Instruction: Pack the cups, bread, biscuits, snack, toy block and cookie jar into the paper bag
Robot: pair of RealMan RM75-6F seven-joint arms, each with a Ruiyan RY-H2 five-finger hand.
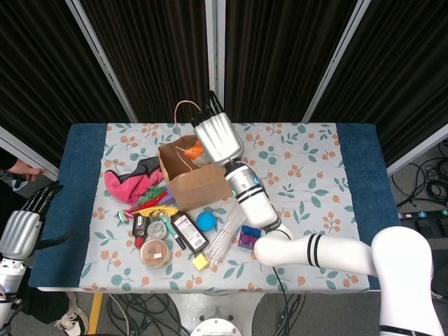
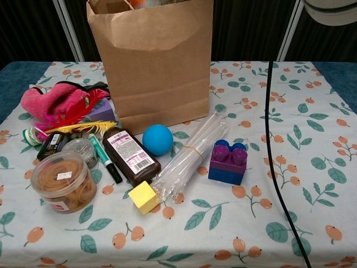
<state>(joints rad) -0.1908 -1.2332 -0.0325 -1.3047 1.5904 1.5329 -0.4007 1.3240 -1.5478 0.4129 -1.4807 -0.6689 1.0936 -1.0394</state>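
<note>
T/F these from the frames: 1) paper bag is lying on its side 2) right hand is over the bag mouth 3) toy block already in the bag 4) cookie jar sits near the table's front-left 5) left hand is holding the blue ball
1) False. The paper bag stands upright.
2) True. The right hand is at the bag's opening.
3) False. The toy block is on the table, right of the bundle of clear tubes.
4) True. The cookie jar sits there, lid on.
5) False. The left hand is off the table's left edge, empty; the blue ball lies in front of the bag.

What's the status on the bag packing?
Right hand over the paper bag, grip unclear. Left hand open off the table's edge. Toy block, cookie jar still out.
</note>
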